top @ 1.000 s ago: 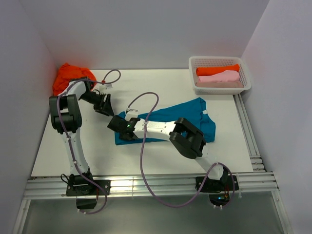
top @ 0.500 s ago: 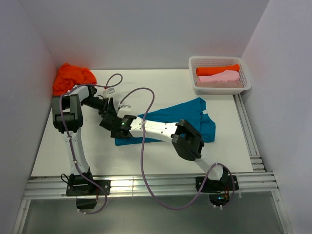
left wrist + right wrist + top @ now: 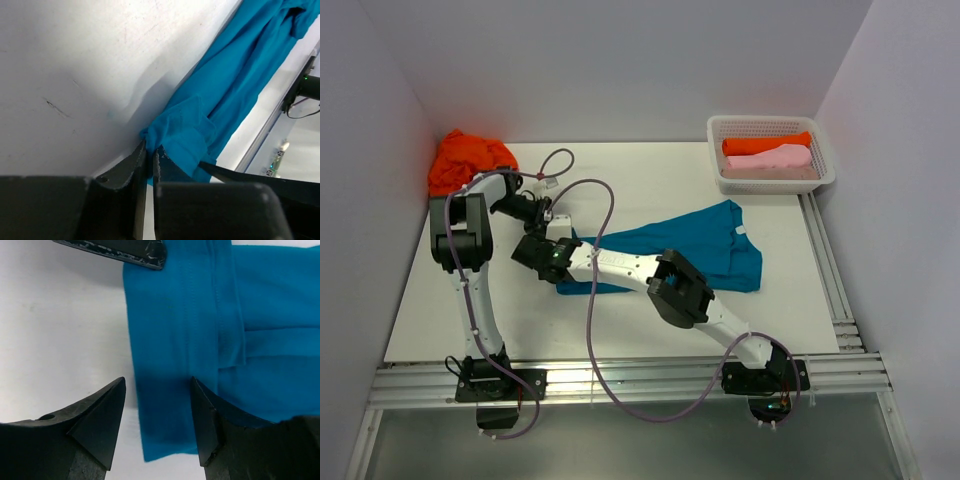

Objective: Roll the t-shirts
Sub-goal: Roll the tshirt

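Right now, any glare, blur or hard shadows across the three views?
Top external: even light, sharp, one glare patch on the front rail. Left wrist: soft shadow on the table beside the teal t-shirt; the left gripper's fingers underexposed. Right wrist: stitching slightly blurred, cloth between the right gripper's fingers shaded.

On my feed I see a white table boxed in by plain pale walls: a back wall at 12 o'clock, a left wall at 9 and a right wall at 3. Aluminium rails edge it at 6 and 3 o'clock and catch a soft glare, with a grey surface beyond at 6.
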